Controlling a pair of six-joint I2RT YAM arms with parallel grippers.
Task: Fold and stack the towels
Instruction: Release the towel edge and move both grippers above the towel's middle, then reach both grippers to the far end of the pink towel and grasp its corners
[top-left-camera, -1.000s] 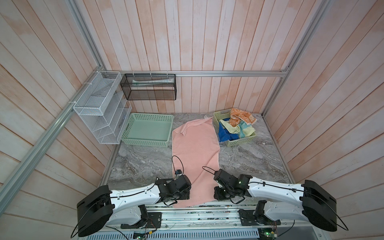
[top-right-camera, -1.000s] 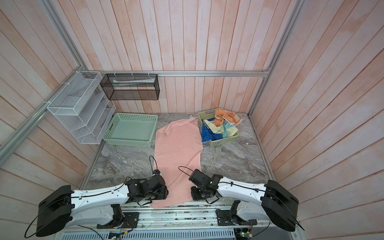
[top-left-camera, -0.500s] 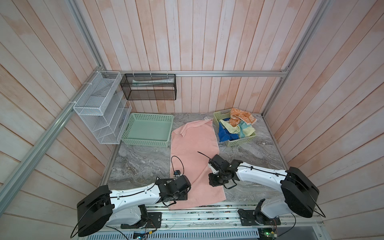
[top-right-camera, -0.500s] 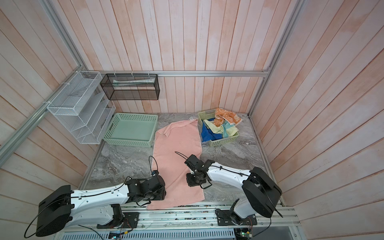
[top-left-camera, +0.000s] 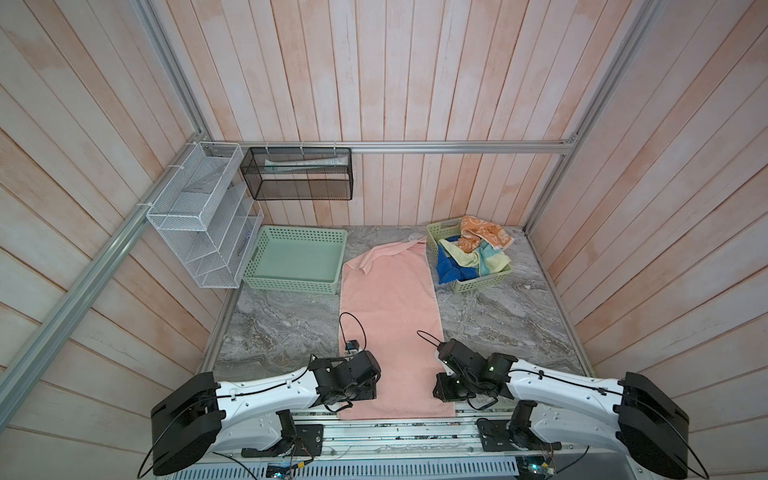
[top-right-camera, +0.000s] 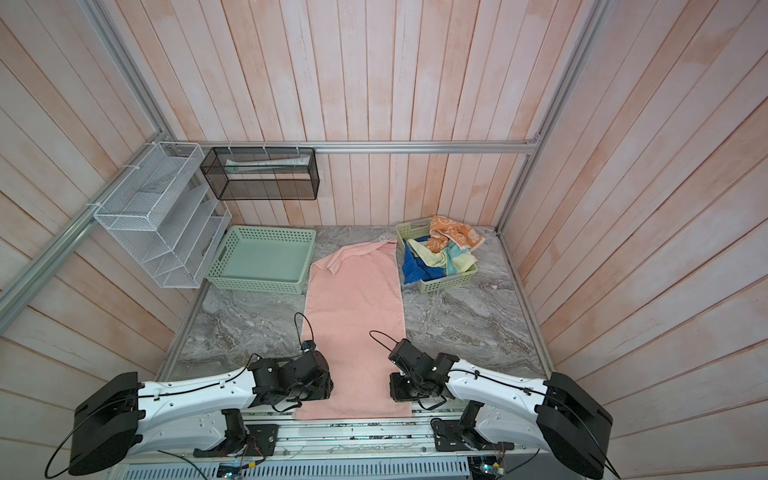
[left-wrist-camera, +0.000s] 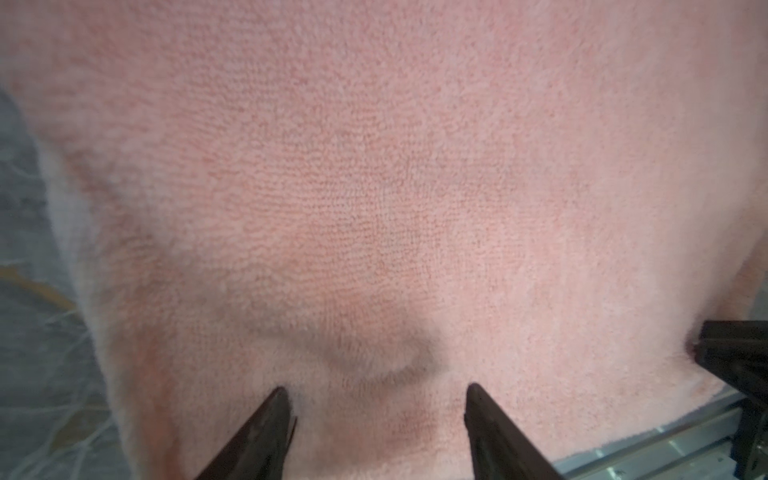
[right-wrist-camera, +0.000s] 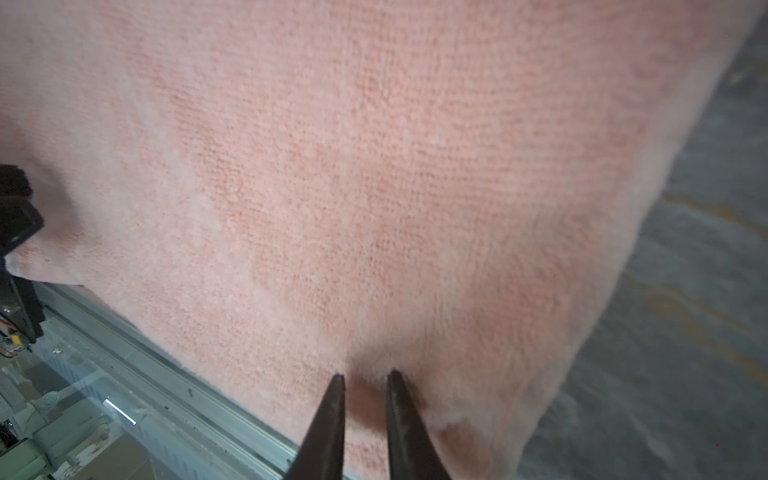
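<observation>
Wrist views — left jaws wide on towel (left-wrist-camera: 374, 187), right jaws narrowly open

No writing legible anywhere (labels included); none.

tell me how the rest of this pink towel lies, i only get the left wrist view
observer: The pink towel lies spread lengthwise down the middle of the table, but its far left corner is folded over.
operator: where are the other towels
observer: Heaped in the small basket at the far right: orange towel on top, yellow towel and blue towel beneath.
operator: what's the right gripper doing
observer: The right gripper is by the pink towel's near right corner, fingers a narrow gap apart with their tips on the cloth. I cannot tell whether they pinch it.
</observation>
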